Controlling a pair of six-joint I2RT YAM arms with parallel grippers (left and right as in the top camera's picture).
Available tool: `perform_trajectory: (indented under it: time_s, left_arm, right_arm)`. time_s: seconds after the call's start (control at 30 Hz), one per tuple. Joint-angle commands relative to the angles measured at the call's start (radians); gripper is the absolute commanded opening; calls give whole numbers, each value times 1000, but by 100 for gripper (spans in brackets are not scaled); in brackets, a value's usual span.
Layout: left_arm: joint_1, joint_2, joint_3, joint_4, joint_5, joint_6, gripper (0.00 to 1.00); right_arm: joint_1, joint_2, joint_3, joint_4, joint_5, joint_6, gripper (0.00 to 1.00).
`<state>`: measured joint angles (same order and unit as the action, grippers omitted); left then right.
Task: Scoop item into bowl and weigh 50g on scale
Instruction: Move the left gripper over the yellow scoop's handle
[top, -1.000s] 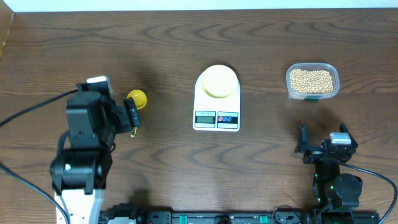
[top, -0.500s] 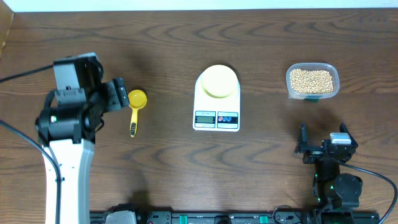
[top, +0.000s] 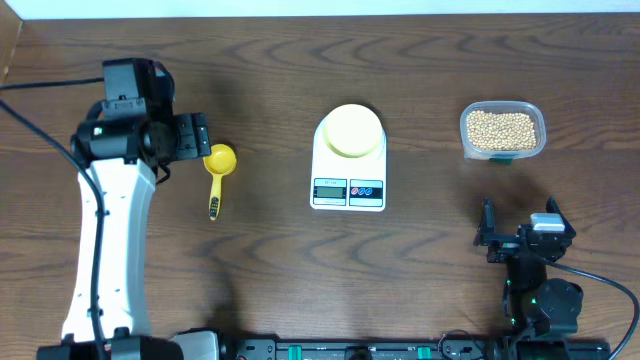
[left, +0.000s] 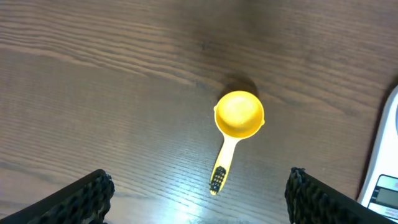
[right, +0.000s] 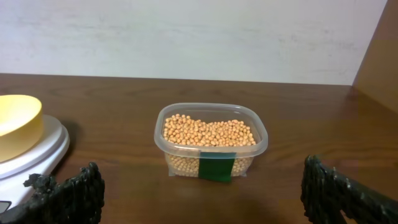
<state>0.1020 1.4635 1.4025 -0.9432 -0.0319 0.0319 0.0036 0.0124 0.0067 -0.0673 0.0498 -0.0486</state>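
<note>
Swung up the table since a second ago: left arm, then hunched over the scoop, now stretched long, with left gripper (top: 203, 136) drawn off to one side of it. Same places as before for right arm, scale, bowl and tub. Left jaws spread wide, gripping nothing. Yellow scoop (left: 238, 115) flat on the brown wooden table (top: 300, 280), just ahead of the left jaws and between their two fingers, untouched, cup empty and farther out, handle pointing back toward the jaws. White scale (top: 348, 175) off past the right-hand finger of the left jaws, well apart. Pale-yellow bowl (top: 351, 131) resting on the scale's platform, empty. Right gripper (right: 205, 196) well above the table near its front edge, jaws released and wide, holding nothing. Clear plastic tub (right: 180, 163) with a green label straight ahead of the right jaws, centred between the fingers, well apart. Tan beans (right: 208, 132) heaped inside that tub. Bowl and scale ahead of the right jaws too, beyond the left-hand finger.
</note>
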Motion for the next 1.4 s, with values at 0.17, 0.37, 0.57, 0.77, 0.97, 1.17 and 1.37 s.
perform_trajectory:
  time_s: [0.17, 0.37, 0.57, 0.77, 0.97, 1.17, 1.37]
  left_arm:
    - [5, 12, 34, -31, -2, 21, 91]
    - [5, 12, 34, -51, -2, 20, 91]
    - [5, 13, 34, -51, -2, 17, 91]
    - [13, 33, 34, -50, -1, 20, 91]
    - [42, 61, 34, -31, 2, 21, 91]
    - [88, 67, 34, -10, 105, 60, 91]
    - [122, 100, 34, -12, 103, 77, 91]
  right_arm:
    - [10, -6, -1, -3, 11, -12, 99]
    - [10, -6, -1, -3, 11, -12, 99]
    - [10, -6, -1, -3, 11, -12, 99]
    - [10, -6, -1, -3, 11, -12, 99]
    - [10, -6, -1, -3, 11, -12, 99]
    - [10, -6, -1, -3, 11, -12, 99]
    - [10, -6, -1, -3, 11, -12, 99]
